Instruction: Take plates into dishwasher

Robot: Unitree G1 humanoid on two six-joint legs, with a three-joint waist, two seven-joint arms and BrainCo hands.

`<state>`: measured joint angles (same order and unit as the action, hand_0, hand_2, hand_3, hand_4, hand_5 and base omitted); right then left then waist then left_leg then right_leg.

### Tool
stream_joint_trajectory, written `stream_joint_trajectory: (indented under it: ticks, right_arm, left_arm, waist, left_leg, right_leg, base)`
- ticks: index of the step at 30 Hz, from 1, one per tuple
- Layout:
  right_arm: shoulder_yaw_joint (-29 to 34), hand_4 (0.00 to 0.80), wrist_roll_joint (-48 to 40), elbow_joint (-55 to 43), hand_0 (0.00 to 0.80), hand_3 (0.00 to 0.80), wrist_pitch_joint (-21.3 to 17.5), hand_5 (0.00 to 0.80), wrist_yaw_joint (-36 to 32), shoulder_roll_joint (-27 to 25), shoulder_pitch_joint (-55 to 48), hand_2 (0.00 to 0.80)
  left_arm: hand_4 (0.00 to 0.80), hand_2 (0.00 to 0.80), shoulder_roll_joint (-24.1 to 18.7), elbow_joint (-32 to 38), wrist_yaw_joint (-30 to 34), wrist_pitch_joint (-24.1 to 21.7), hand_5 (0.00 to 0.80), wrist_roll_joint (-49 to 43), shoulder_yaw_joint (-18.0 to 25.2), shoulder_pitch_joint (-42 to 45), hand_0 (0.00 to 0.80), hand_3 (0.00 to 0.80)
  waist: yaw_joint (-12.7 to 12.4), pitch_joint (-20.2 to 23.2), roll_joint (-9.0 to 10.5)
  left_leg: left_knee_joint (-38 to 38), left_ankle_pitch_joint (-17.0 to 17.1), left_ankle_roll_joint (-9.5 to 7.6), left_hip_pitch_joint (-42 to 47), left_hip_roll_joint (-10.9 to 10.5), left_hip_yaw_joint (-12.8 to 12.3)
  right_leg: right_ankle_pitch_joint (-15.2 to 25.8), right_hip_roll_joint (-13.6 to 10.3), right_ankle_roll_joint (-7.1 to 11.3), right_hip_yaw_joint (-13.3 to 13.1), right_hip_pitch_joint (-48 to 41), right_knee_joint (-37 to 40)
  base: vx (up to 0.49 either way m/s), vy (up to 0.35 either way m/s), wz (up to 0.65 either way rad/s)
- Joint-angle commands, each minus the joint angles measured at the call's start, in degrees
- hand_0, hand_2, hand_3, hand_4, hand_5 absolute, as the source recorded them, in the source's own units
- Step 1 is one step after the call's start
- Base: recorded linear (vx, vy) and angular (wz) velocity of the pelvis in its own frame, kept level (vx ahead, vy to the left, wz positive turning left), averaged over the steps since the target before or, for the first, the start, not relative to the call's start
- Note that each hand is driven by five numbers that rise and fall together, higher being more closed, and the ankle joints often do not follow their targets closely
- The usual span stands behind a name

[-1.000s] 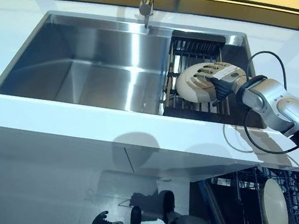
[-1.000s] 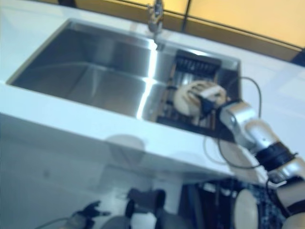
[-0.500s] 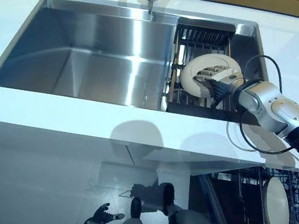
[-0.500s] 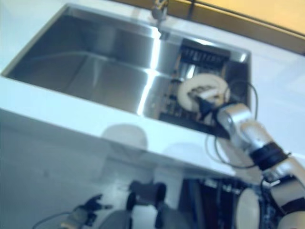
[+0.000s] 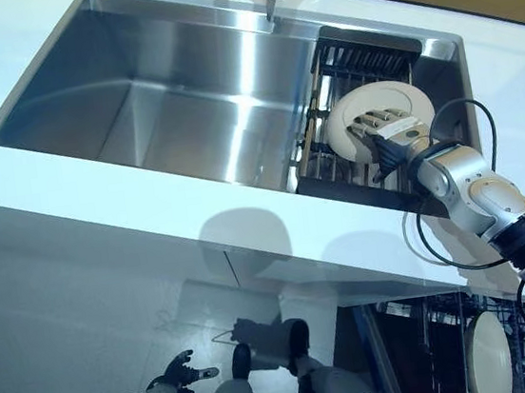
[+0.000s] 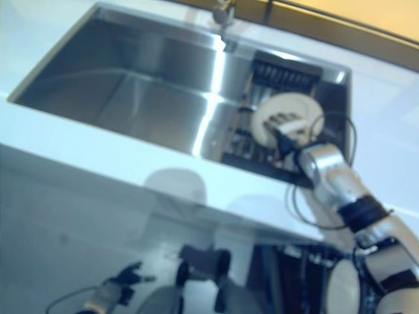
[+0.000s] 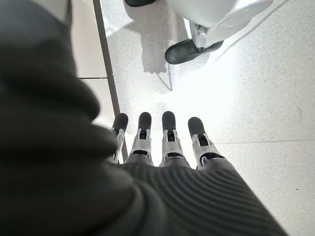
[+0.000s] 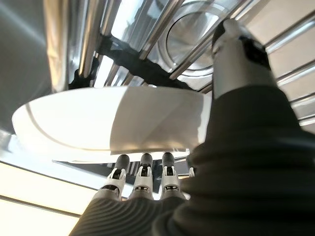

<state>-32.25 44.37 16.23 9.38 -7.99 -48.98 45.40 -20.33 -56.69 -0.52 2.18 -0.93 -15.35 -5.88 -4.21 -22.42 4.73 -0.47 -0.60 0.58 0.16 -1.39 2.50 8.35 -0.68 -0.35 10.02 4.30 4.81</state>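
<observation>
The right hand covers part of a round white plate, its fingers straight and open, over the dark rack at 3 o'clock in the steel sink. A second plate at 5 o'clock stands half cut off in the dishwasher rack below the white worktop. The left hand hangs over the pale floor, fingers straight.

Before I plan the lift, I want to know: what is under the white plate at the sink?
The plate, beside the open right hand, sits over the dark wire rack in the sink. Through the bars, the round drain shows. Rack bars directly beneath the plate are hidden.
</observation>
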Motion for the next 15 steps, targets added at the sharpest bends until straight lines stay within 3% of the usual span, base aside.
stream_joint_trajectory:
  ticks: [1,6,15]
  right_arm:
    - [-0.71,0.000,2.45,3.79,0.000,0.000,4.91,0.000,3.96,0.07,3.84,0.000]
    - [-0.93,0.000,1.71,5.50,0.000,0.000,7.72,0.000,7.77,0.72,5.05,0.000]
    - [-1.71,0.000,3.11,6.90,0.000,0.000,9.15,0.000,10.43,1.20,5.69,0.000]
  left_arm:
    - [0.000,0.000,-0.70,1.12,-0.55,-0.29,0.000,1.51,-2.18,0.00,0.000,0.000]
    - [0.000,0.000,-0.21,1.68,-0.61,-0.07,0.000,1.94,-3.07,-0.33,0.000,0.000]
    - [0.000,0.000,-0.13,1.86,-0.29,0.26,0.000,2.35,-3.73,-0.83,0.000,0.000]
  waist:
    - [-1.00,0.45,-0.08]
    - [-1.20,0.44,-0.60]
    - [-1.43,0.60,-0.93]
  left_leg:
    - [6.68,-6.84,-4.23,-5.53,-1.01,-2.98]
    - [6.44,-6.65,-4.23,-5.84,-1.17,-2.82]
    - [6.43,-6.56,-4.20,-6.20,-1.34,-2.69]
  right_leg:
    - [-10.57,0.86,0.44,-2.11,-0.24,-5.89]
    - [-10.51,0.83,0.40,-2.08,-0.08,-5.66]
    - [-10.48,0.78,0.30,-1.84,-0.11,-5.29]
  base:
    - [0.000,0.000,0.00]
    - [0.000,0.000,0.00]
    - [-0.005,0.005,0.03]
